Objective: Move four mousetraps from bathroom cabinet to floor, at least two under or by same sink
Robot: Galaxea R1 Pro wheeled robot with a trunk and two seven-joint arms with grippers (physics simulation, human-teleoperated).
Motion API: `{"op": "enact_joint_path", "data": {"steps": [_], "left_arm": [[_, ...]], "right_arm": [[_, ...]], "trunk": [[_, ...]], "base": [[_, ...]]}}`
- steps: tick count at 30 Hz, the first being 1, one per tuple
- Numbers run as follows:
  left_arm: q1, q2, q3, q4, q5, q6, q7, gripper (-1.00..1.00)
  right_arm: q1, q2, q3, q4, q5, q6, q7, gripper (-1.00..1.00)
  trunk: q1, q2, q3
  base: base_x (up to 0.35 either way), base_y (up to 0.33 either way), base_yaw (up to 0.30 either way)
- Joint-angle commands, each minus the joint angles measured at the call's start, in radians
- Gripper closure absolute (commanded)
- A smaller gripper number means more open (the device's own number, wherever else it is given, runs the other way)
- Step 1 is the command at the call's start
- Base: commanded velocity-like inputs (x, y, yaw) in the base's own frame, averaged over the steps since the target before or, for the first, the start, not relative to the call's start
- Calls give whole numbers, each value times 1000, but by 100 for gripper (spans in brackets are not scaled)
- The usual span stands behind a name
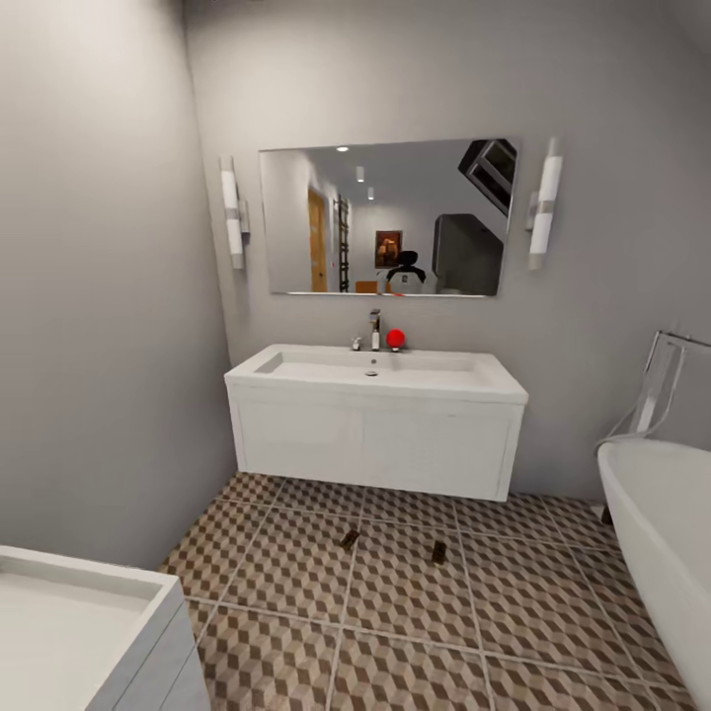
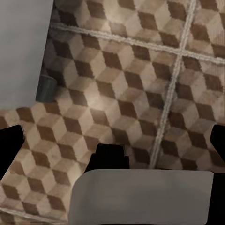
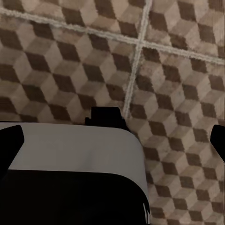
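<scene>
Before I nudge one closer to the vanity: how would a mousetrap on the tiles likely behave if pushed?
The left mousetrap lies flat and low, so it should slide rather than roll or tip. It looks tiny, so probably light. The grout lines of the bathroom floor might snag its edge.

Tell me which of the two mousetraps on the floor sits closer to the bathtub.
The right-hand mousetrap, lying on the tiles nearer the white bathtub. The other mousetrap lies further left, in front of the middle of the sink unit.
</scene>
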Motion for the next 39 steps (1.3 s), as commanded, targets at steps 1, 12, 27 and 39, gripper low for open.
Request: {"op": "enact_joint_path", "data": {"steps": [1, 12, 27, 39], "left_arm": [[-1, 0, -9, 1, 9, -4, 3, -100], [-1, -3, -9, 1, 8, 0, 3, -100], [-1, -8, -8, 0, 5, -1, 3, -100], [-1, -63, -8, 1, 8, -1, 3, -100]], "right_arm": [[-1, 0, -8, 3, 10, -4, -6, -100], [-1, 0, -8, 3, 11, -4, -6, -100], [-1, 0, -8, 3, 11, -3, -6, -100], [-1, 1, -8, 3, 11, -3, -6, -100]], "trunk": [[0, -1, -1], [0, -1, -1], [0, -1, -1], [0, -1, -1]], "base": [[0, 0, 267], [0, 0, 268], [0, 0, 269], [0, 0, 270]]}}
